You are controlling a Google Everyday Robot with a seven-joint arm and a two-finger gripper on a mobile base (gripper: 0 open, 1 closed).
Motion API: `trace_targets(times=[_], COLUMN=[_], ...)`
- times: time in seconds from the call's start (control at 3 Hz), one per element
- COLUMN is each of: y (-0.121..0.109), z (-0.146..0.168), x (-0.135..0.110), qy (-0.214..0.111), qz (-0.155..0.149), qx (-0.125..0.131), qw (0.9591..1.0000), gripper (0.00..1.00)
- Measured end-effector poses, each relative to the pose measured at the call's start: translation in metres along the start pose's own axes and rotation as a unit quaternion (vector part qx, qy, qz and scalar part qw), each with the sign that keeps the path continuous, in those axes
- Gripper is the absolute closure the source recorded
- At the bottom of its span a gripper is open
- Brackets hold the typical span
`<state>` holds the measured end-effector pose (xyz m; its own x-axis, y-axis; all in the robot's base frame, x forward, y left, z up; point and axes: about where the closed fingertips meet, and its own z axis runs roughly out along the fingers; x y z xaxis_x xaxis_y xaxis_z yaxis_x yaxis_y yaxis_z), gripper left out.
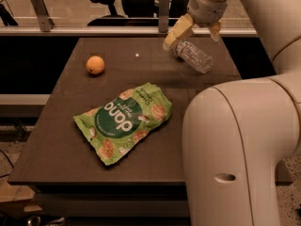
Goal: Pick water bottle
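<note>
The water bottle (194,57), small, clear and ribbed, lies on its side at the far right of the dark table (70,140), its far end pointing up-left. My gripper (192,40) hangs over that far end, open and empty. Its pale left finger (177,33) reaches down to just beside the bottle's end, and the right finger (215,30) sits higher behind the bottle. I cannot tell whether the left finger touches the bottle.
A green snack bag (124,121) lies mid-table. An orange (95,64) sits at the far left. My white arm housing (235,149) fills the right foreground. A rail (94,30) and office chairs stand behind the table's far edge.
</note>
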<state>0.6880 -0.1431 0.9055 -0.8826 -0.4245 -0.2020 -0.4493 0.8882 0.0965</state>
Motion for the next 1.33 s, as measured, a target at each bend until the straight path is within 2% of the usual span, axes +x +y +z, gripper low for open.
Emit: trace_targets(times=[0.33,0.67,1.33], y=[-0.006,-0.011,-0.031], z=[0.014,0.022,0.027], x=[-0.002,0.0,0.012], qy=[0.027,0.038,0.024], qz=[-0.007,-0.007,0.014], qx=[0.036,0.042,0.013], qw=[0.999,0.9984,0.9995], gripper=[0.0,0.0,0.0])
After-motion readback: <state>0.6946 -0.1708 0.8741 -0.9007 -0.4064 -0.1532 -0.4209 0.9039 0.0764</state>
